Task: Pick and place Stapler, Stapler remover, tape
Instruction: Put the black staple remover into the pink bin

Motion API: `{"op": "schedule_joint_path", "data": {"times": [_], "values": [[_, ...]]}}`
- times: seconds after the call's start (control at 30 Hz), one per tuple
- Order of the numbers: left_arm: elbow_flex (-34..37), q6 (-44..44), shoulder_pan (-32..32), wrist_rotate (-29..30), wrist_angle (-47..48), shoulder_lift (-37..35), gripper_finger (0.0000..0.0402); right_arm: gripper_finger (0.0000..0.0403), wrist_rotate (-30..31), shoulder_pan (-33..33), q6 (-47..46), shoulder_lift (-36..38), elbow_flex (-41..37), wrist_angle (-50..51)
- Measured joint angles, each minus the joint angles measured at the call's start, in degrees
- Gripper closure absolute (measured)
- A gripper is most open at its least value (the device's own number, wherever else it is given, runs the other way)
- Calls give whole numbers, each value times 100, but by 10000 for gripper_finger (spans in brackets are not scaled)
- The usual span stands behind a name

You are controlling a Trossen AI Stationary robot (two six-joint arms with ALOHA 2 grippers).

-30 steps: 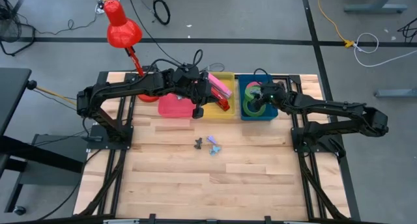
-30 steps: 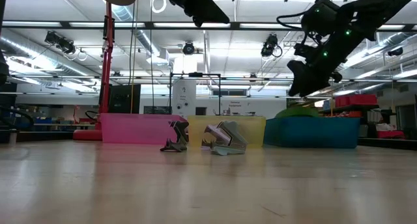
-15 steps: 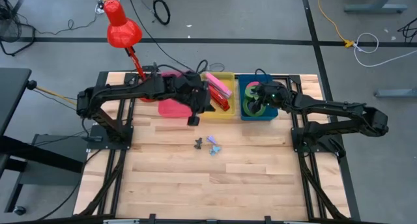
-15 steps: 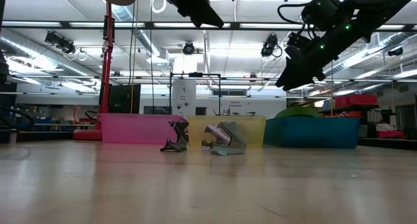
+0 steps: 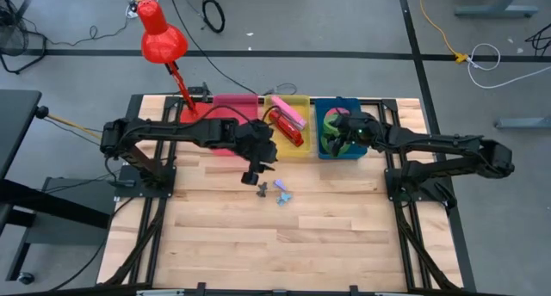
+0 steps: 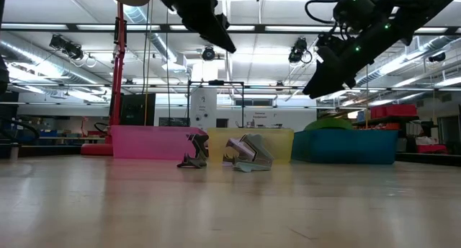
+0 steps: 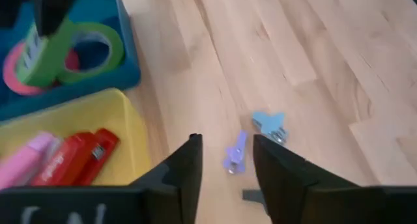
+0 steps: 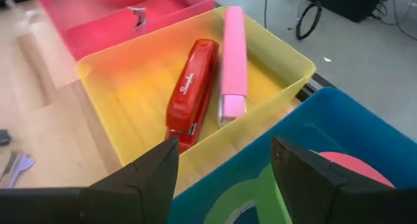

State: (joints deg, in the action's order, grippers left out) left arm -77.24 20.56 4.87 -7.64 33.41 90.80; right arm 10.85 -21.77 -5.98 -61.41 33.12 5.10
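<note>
Left gripper (image 5: 255, 171), fingers spread and empty, hovers above the table; purple staple remover (image 5: 280, 188) lies at its 4 o'clock.

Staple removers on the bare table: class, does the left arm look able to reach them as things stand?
Probably yes. The left tool hangs open well above the three staple removers, and nothing lies between them.

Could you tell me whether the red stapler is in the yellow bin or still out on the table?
In. The red stapler lies inside the yellow bin, beside a pink stapler.
</note>
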Motion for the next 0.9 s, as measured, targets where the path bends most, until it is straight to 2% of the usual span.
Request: {"op": "schedule_joint_path", "data": {"times": [0.2, 0.43, 0.63, 0.9], "values": [[84, -193, -140, -49, 183, 0, 224, 163, -556, 335, 285, 0, 0, -1], [84, -193, -362, -160, 250, 0, 222, 163, -1310, 945, 658, 0, 0, -7], [84, -221, -510, -157, 251, 2, 224, 163, -1298, 1515, 752, 0, 0, -109], [84, -352, -551, -159, 405, 2, 225, 163, -708, 2025, 905, 0, 0, -355]]}}
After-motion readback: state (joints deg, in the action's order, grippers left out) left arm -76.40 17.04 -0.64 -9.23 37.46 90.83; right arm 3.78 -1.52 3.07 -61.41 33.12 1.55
